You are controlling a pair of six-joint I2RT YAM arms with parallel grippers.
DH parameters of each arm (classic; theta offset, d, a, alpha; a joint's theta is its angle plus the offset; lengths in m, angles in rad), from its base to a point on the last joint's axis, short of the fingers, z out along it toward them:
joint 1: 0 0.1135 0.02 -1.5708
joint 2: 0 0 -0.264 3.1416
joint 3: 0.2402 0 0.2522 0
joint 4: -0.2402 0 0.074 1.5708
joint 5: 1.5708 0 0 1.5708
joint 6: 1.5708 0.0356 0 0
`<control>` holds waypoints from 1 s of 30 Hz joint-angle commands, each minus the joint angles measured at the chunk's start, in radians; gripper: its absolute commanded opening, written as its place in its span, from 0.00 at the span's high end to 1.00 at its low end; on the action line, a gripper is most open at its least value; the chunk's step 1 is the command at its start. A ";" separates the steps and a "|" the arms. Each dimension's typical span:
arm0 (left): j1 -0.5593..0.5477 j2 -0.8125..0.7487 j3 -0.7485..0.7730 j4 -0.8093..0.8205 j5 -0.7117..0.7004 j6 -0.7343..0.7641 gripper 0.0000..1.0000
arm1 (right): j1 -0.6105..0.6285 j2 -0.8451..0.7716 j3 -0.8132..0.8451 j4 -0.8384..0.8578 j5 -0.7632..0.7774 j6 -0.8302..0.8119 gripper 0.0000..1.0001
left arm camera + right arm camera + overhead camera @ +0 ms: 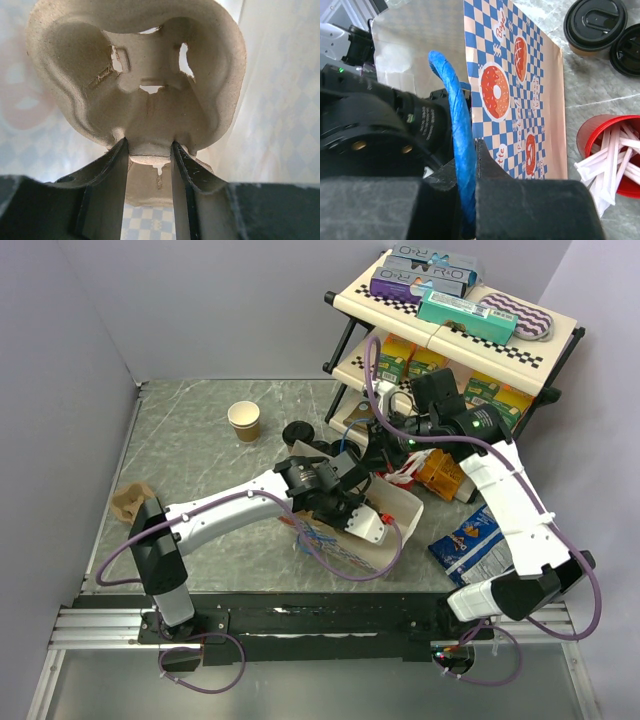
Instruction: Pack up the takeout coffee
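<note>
Your overhead view is bright, evenly lit and sharp, with only soft shadows on the bench (200,430). Your left wrist view is backlit: light shows through holes in the pulp tray (70,65), the background is washed out, the left hand (150,146) soft

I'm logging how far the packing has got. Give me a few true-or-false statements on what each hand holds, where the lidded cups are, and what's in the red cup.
1. The right hand is shut on the blue handle of the bag. True.
2. The left hand is empty. False: it grips a pulp cup carrier.
3. The two lidded cups are inside the bag. False: they stand on the table, outside it.
4. The red cup holds white stirrers. True.
</note>
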 commanded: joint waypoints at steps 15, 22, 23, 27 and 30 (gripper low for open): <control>0.004 0.020 -0.050 0.009 -0.124 -0.124 0.99 | 0.024 -0.056 0.022 0.019 0.020 0.006 1.00; 0.003 0.047 -0.074 0.064 -0.163 -0.198 0.99 | 0.036 -0.078 -0.030 0.029 0.005 0.017 1.00; 0.003 0.042 -0.085 0.070 -0.158 -0.198 0.99 | 0.036 -0.078 -0.032 0.029 0.001 0.020 1.00; 0.003 0.042 -0.096 0.081 -0.118 -0.181 0.99 | 0.037 -0.076 -0.032 0.043 -0.014 0.020 1.00; 0.003 0.031 -0.120 0.101 -0.095 -0.141 0.99 | 0.039 -0.070 -0.035 0.049 -0.029 0.006 1.00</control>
